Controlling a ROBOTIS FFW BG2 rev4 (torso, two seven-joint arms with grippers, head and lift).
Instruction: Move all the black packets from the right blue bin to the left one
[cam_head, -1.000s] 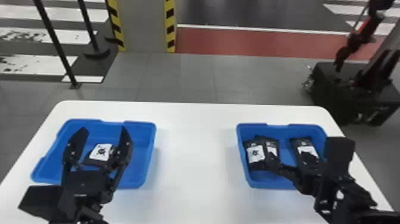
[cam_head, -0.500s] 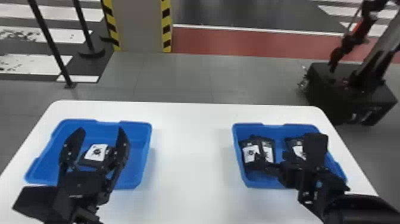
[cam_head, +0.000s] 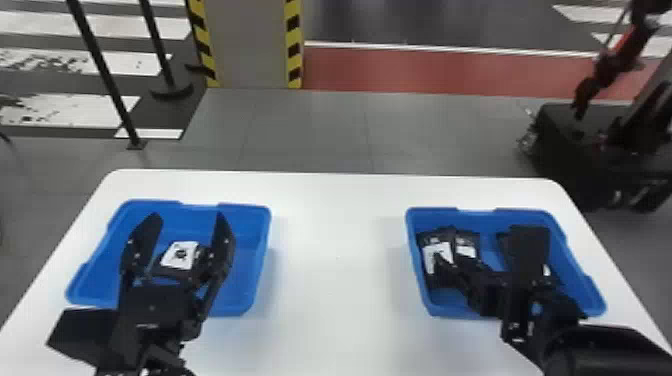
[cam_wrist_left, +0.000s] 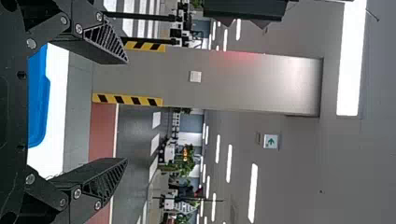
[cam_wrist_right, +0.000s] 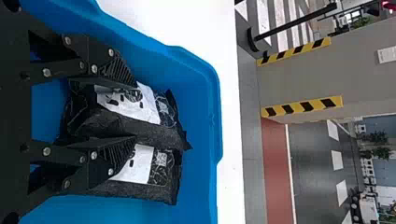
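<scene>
So my left claw (cam_head: 187, 222) is spread wide with 0 packets in its grip, and from the head view it sits across the left blue bin (cam_head: 265, 250). That bin has 1 black packet (cam_head: 180, 255) in it, white label facing up, showing in the gap between my 2 fingers. The left wrist view has the same 2 fingers (cam_wrist_left: 105, 44) well apart, with a slice of blue bin off to the side.

My right claw (cam_head: 440, 265) is down in the right blue bin (cam_head: 575, 255), right up against a pair of black packets. Honestly can't tell if it's pinching anything or just sitting around the stuff. Those 2 are side by side by the bin wall nearest the middle of the table, 1 on the outer side (cam_head: 435, 250) and its neighbor (cam_head: 467, 245) just beside it. In the right wrist view both have white labels up, they look crinkly, and my claw covers part of each. A 3rd packet (cam_head: 546, 270) is over toward the other side of the same bin, mostly hidden by my right arm (cam_head: 530, 250). So I count 1 packet in the left bin and 3 in the right.

Both bins are on 1 white table (cam_head: 340, 250), well apart, bare tabletop between them. Past it there's a gray pillar (cam_head: 245, 45) with yellow and black stripes on 2 edges.
</scene>
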